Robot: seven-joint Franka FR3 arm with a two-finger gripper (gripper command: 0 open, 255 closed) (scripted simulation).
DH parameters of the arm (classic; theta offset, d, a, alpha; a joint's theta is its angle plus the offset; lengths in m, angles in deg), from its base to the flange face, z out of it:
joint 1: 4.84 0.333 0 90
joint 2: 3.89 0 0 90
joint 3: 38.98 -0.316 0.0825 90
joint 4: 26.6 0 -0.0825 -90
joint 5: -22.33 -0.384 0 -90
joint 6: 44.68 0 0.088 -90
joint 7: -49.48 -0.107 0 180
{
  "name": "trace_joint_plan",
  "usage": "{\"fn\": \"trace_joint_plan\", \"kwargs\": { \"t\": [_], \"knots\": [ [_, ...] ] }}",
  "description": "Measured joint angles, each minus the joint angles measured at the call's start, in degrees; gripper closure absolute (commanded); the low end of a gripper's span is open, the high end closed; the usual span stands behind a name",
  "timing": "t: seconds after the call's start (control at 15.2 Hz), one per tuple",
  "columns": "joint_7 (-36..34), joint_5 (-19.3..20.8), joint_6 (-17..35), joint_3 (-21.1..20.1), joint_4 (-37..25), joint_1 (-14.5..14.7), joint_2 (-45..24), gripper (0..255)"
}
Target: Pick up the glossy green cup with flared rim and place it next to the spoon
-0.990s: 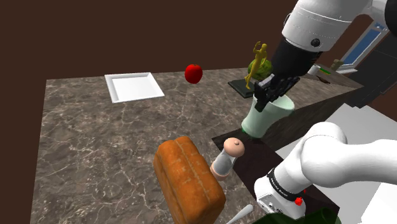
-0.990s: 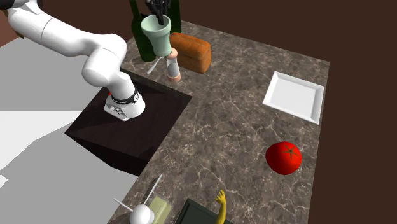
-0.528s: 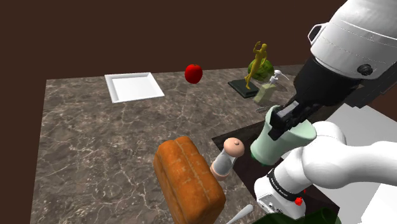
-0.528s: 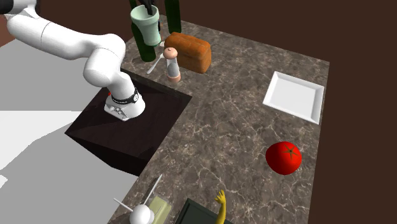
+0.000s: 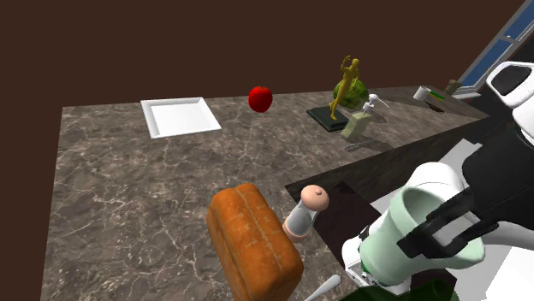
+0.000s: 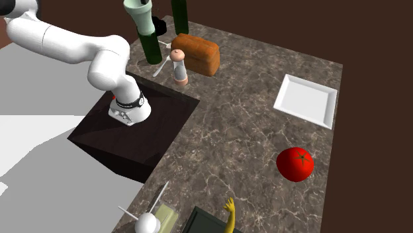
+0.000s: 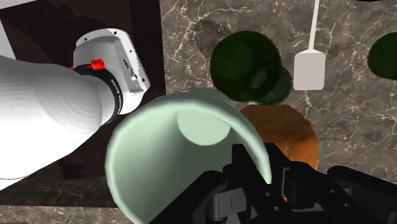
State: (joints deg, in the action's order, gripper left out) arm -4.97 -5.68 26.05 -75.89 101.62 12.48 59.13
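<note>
The pale green cup (image 5: 402, 248) with a flared rim hangs tilted in the air at the shoulder view's lower right, beside the arm's base. My black gripper (image 5: 447, 229) is shut on its rim, one finger inside and one outside (image 7: 261, 172). In the second exterior view the cup (image 6: 137, 9) is high at the top edge, over a dark green bottle (image 6: 147, 44). The white spoon (image 6: 161, 67) lies on the marble counter between that bottle and a pink-topped shaker (image 6: 178, 66). From the wrist, the spoon (image 7: 310, 61) lies beyond the cup (image 7: 172, 159).
A brown loaf (image 5: 253, 241) and the shaker (image 5: 305, 212) stand near the spoon's handle (image 5: 323, 287). Dark bottle tops (image 7: 245, 61) sit under the hand. Farther off are a white plate (image 5: 180, 115), a tomato (image 5: 260, 97), a gold figurine (image 5: 346, 85) and a soap dispenser (image 5: 358, 121).
The arm has swung the held cup from above the counter's edge down and right in the shoulder view, toward the stand; in the second exterior view it rose up and left.
</note>
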Motion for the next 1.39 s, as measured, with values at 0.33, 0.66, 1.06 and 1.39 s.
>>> {"fn": "trace_joint_plan", "kwargs": {
  "t": [0.33, 0.66, 1.06, 1.39],
  "knots": [
    [-6.69, -5.42, -1.21, -5.88, -5.31, -0.59, -0.75, 255],
    [-13.87, -10.6, -2.61, -12.13, -12.91, -2.57, -2.64, 255],
    [-22.07, -16.08, -3.47, -19.46, -21.65, -5.77, -4.28, 255],
    [-22.68, -18.24, -1.3, -21.68, -19.28, -5.37, -2.66, 255]
  ]
}}
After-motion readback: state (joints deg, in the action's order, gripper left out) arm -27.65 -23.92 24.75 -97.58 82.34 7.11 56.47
